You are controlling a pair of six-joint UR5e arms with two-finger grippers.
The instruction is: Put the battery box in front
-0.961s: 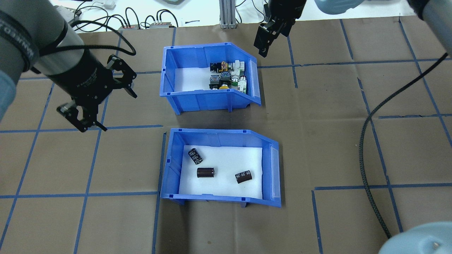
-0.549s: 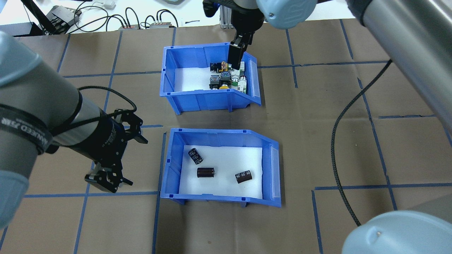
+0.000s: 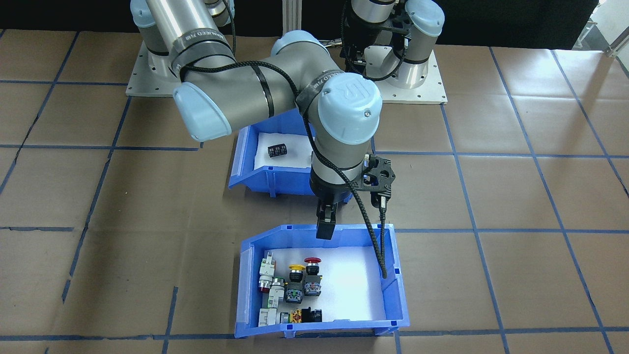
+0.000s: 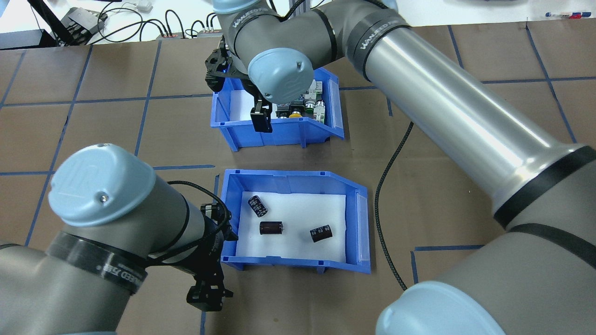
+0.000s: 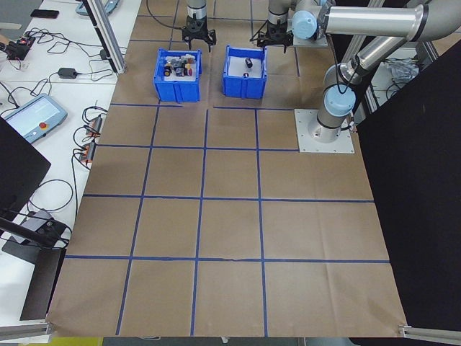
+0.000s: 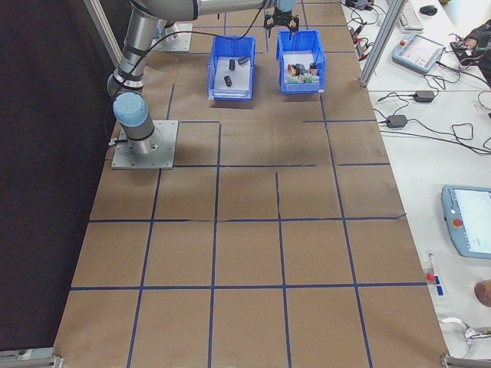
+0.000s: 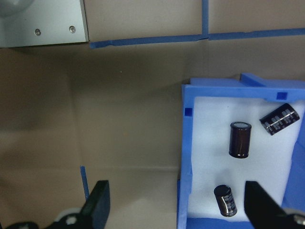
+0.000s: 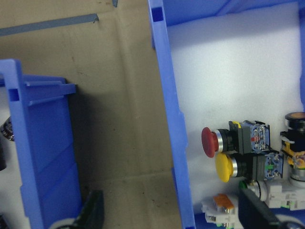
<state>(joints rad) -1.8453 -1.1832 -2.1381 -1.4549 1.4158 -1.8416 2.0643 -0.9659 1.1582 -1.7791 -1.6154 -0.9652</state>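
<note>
Overhead exterior: both pincers spread above bin walls, left pincer (image 4: pixel 208 294) at blue plastic battery box (image 4: pixel 361 223), right pincer (image 4: pixel 262 122) at switch-filled blue bin (image 4: pixel 219 104), poised for swapping.

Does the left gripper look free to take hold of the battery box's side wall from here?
Probably yes: the left gripper is open above the battery box wall, nothing between.

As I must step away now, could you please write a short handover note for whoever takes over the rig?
Left tool: open, above a side wall of the battery box, both fingers still higher than the rim.
Right tool: open, above the switch bin wall that faces the battery box.
Both bins rest on the table, with the battery box nearer the robot.
Done: approach only.
Left: grip the battery box and place it in front.
</note>
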